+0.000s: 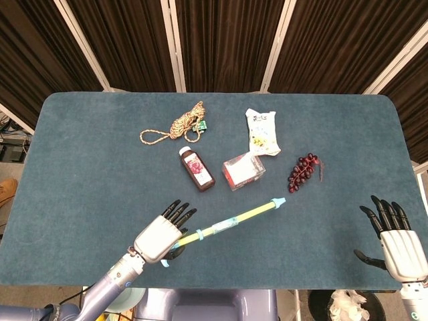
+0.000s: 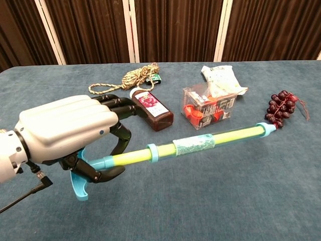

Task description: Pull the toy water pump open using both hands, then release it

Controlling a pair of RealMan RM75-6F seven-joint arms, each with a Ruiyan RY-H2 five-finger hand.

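The left hand (image 2: 67, 133) curls around the handle end of the long yellow-and-blue toy water pump (image 2: 193, 144), holding it raised above the teal counter (image 1: 87, 154) near the front edge. The right hand (image 1: 399, 242) hangs at the near right with fingers spread, holding nothing, well apart from the pump.

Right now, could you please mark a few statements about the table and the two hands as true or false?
1. The left hand holds the toy water pump at its handle end. True.
2. The right hand also holds the pump. False: it holds nothing, fingers spread, at the table's right edge.
3. The grapes lie right of the clear box. True.
4. The rope lies on the juice bottle. False: they lie apart.
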